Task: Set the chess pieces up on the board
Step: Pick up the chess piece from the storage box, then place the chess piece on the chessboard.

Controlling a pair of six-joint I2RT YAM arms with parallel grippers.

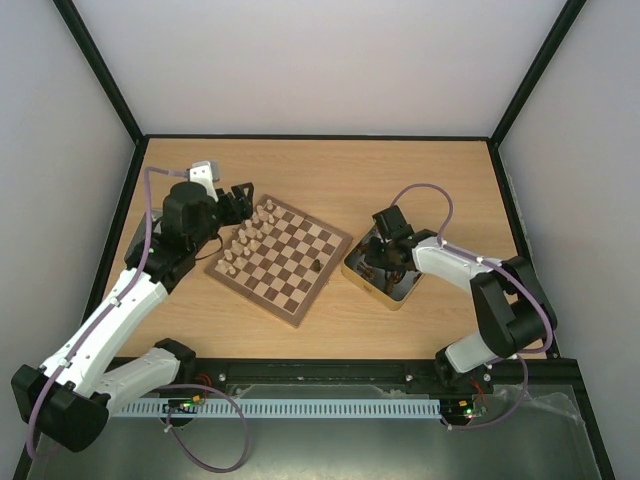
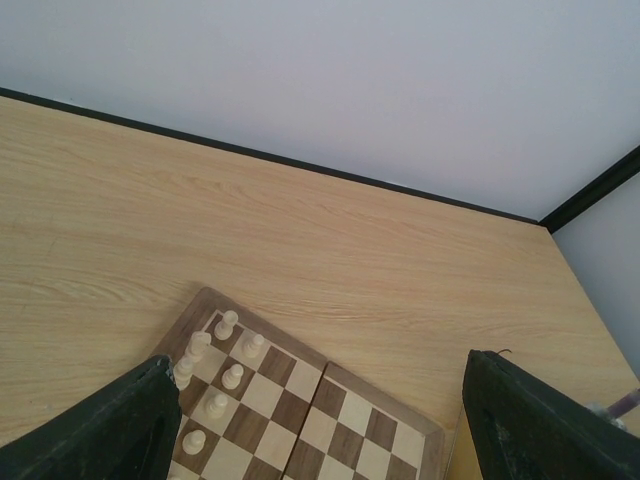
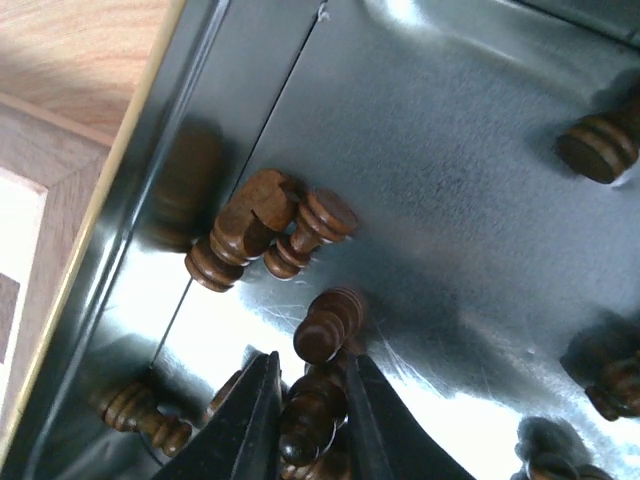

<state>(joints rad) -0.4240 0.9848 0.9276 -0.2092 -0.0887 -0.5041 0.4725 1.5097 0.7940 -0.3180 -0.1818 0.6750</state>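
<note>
The board [image 1: 285, 262] lay in the middle of the worktop [image 1: 400, 180], with cream pieces [image 1: 240, 240] lined up along its left side. The dark pieces [image 3: 250, 225] lay in a shiny tin [image 3: 450, 200] just beside the board, likely waiting their turn. The right gripper [image 3: 312, 365] reached down into the tin, its jaws narrow and pinched on one dark piece [image 3: 312, 410], likely to lift it out. The left gripper [image 2: 320, 362] hung over the board's far corner, jaws wide and holding nothing.
</note>
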